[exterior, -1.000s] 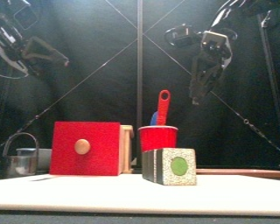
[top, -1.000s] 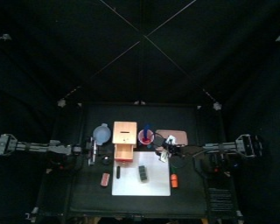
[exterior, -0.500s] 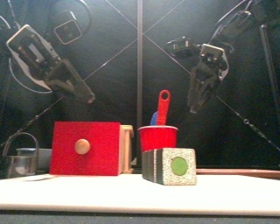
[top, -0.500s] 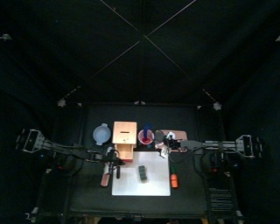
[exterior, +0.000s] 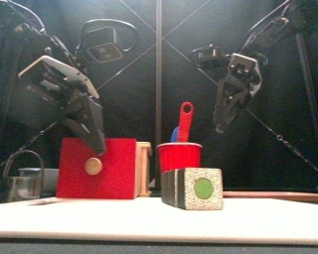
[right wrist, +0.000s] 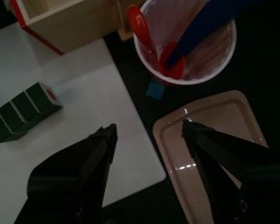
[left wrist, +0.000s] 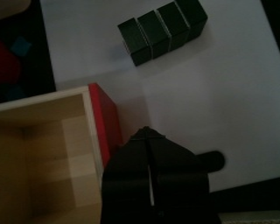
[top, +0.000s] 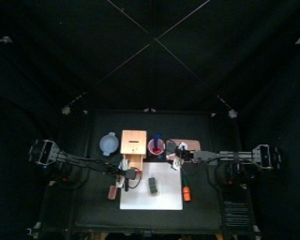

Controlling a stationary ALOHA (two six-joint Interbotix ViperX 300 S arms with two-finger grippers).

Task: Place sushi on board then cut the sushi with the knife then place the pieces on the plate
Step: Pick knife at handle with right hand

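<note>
Tabletop: sushi roll (top: 154, 185) lies on white board (top: 169, 199); left hand (left wrist: 146, 138) closed, empty; right hand (right wrist: 146, 131) spread, empty, both hovering.

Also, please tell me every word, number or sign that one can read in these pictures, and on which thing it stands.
None: no word, number or sign can be read. The sushi roll, the red cup, the wooden box, the white cutting board and the pink tray carry no print.

Table (top: 95, 216): board (top: 169, 198), box (top: 134, 142), cup (top: 157, 145), tray (top: 187, 148)
</note>
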